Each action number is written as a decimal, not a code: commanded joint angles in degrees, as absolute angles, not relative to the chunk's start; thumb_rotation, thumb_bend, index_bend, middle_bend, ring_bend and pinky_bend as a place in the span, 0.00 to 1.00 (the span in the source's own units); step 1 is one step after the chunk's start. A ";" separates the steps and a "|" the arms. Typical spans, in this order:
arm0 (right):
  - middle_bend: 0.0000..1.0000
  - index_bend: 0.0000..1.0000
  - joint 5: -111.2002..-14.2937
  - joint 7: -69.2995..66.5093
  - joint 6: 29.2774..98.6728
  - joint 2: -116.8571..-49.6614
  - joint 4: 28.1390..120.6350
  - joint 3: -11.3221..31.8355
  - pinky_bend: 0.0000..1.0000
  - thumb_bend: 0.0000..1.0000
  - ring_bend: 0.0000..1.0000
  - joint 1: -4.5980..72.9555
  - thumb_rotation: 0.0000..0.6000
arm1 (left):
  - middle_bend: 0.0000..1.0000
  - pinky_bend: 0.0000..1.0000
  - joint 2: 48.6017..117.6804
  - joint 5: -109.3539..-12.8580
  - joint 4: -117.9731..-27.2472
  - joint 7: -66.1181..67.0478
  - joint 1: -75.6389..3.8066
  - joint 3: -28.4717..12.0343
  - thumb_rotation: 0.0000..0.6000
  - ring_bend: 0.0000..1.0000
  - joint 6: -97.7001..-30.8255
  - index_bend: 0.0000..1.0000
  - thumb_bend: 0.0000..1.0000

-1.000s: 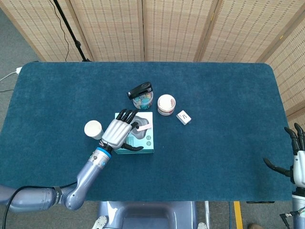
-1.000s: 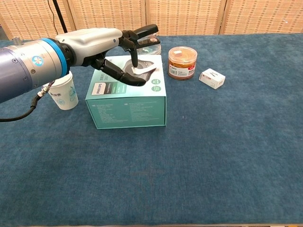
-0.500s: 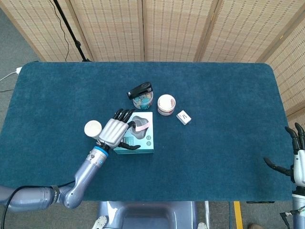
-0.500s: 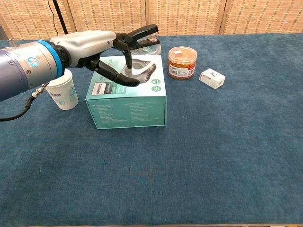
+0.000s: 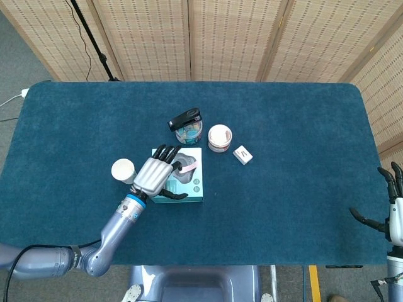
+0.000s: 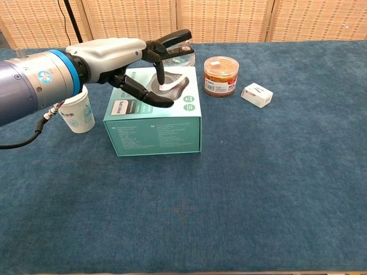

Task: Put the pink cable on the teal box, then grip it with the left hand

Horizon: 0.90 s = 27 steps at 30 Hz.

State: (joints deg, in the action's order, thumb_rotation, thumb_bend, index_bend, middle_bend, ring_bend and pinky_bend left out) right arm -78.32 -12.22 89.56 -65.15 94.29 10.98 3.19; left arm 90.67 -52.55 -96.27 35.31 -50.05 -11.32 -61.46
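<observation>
The teal box [image 5: 195, 186] [image 6: 153, 134] stands left of the table's middle. The pink cable [image 5: 189, 165] lies on its top near the far right corner; in the chest view my fingers hide little of it. My left hand [image 5: 156, 175] [image 6: 117, 59] arches over the box top with fingers spread. Its fingertips [image 5: 171, 153] reach down beside the cable, and its thumb stretches across the top of the box. I see nothing held in it. My right hand [image 5: 393, 211] hangs at the table's near right corner, fingers apart and holding nothing.
A paper cup [image 5: 123, 170] [image 6: 78, 112] stands just left of the box. Behind the box a black stapler [image 5: 184, 118] [image 6: 175, 39] lies on a clear jar. A white-lidded jar [image 5: 220, 137] [image 6: 221, 74] and a small white box [image 5: 242, 155] [image 6: 257, 94] sit to the right.
My left hand stayed over the box top, shifting only slightly back and then forward. The cable stayed on the box. My right hand barely moved.
</observation>
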 commanded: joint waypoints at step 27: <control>0.00 0.13 -78.31 -13.16 89.00 -64.39 94.89 11.42 0.00 0.00 0.00 2.68 1.00 | 0.00 0.00 92.32 -51.44 -95.51 36.68 -51.15 -10.92 0.39 0.00 -61.87 0.38 0.00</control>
State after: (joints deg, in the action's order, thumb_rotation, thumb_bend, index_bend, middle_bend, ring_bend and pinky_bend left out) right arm -78.31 -13.15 89.01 -64.39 94.89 11.43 2.68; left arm 92.34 -51.35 -95.42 36.49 -51.09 -11.01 -61.81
